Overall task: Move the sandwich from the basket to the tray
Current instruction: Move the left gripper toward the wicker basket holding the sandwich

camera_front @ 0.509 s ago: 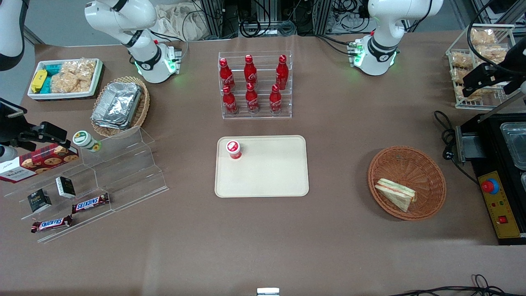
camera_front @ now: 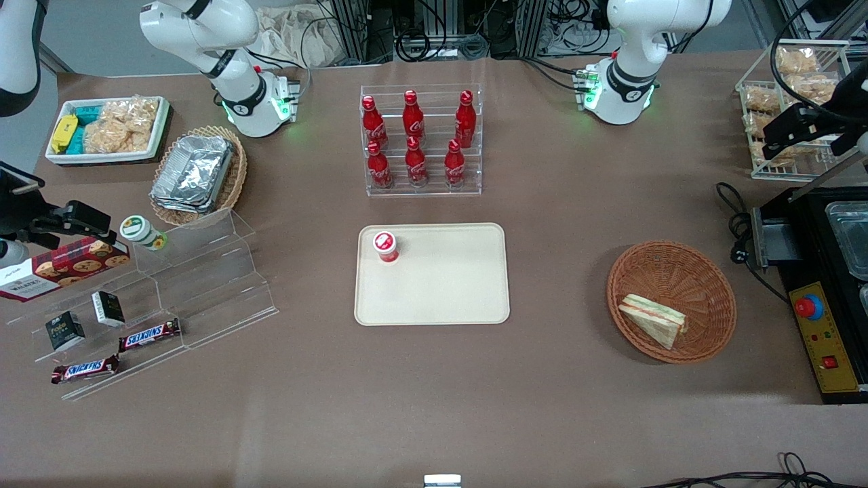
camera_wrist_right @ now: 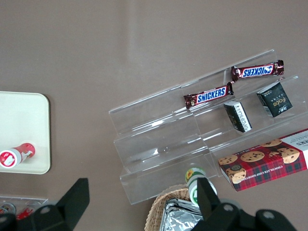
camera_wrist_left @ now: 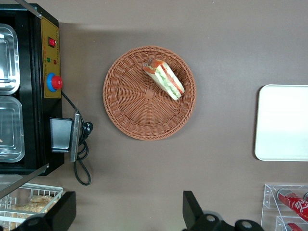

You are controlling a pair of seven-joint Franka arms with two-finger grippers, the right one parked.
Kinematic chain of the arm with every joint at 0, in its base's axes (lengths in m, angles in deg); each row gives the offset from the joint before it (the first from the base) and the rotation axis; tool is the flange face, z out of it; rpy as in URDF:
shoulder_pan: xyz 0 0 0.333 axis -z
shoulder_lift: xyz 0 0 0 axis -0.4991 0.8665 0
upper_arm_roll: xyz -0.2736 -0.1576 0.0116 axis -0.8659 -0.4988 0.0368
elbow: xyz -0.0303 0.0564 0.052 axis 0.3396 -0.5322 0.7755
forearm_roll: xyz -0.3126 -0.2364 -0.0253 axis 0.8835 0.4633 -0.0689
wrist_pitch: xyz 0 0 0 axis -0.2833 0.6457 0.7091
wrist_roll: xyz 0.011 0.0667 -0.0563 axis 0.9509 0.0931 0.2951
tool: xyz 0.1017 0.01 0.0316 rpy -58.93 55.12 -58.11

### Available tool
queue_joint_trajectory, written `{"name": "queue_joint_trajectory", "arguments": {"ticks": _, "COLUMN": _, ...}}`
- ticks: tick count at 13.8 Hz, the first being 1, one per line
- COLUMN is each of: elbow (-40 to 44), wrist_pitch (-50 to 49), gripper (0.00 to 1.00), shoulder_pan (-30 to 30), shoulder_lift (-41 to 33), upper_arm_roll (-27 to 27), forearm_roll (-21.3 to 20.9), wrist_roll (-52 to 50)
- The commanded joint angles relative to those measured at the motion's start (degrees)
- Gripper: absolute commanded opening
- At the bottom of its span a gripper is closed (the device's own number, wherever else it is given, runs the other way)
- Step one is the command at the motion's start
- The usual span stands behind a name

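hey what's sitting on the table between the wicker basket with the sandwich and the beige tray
Nothing: the front view shows only bare brown tabletop between the basket and the tray. The end effector is open, high above the table.

Evenly and brightly lit from overhead, with soft, short shadows hugging the basket (camera_front: 671,301) and tray (camera_front: 432,274) on the matte brown table (camera_front: 434,407). Mild glare on the foil containers (camera_front: 193,173) and the clear acrylic shelves (camera_front: 203,271). Sharp throughout in the front view; dark and slightly soft at the gripper (camera_wrist_left: 127,214), high above the table near the working arm's end.
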Motion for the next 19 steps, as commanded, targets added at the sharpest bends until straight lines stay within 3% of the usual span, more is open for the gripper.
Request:
{"name": "queue_joint_trajectory", "arguments": {"ticks": 1, "elbow": 0.8, "wrist_pitch": 0.4, "gripper": 1.00, "shoulder_pan": 0.4, "shoulder_lift": 1.8, "upper_arm_roll": 0.6, "forearm_roll": 0.2, "wrist_roll": -5.0}}
{"name": "queue_joint_trajectory", "arguments": {"ticks": 3, "elbow": 0.8, "wrist_pitch": 2.3, "gripper": 1.00, "shoulder_pan": 0.5, "shoulder_lift": 3.7, "upper_arm_roll": 0.5, "forearm_roll": 0.5, "wrist_roll": -12.8}}
{"name": "queue_joint_trajectory", "arguments": {"ticks": 6, "elbow": 0.7, "wrist_pitch": 6.6, "gripper": 1.00, "shoulder_pan": 0.4, "shoulder_lift": 8.1, "upper_arm_roll": 0.5, "forearm_roll": 0.8, "wrist_roll": -15.6}}
{"name": "queue_joint_trajectory", "arguments": {"ticks": 10, "elbow": 0.0, "wrist_pitch": 11.6, "gripper": 1.00, "shoulder_pan": -2.8, "shoulder_lift": 14.2, "upper_arm_roll": 0.8, "forearm_roll": 7.7, "wrist_roll": -17.1}}
{"name": "queue_joint_trajectory", "arguments": {"ticks": 19, "elbow": -3.2, "wrist_pitch": 33.0, "gripper": 1.00, "shoulder_pan": -2.8, "shoulder_lift": 29.8, "upper_arm_roll": 0.6, "forearm_roll": 11.4, "wrist_roll": -23.6}}
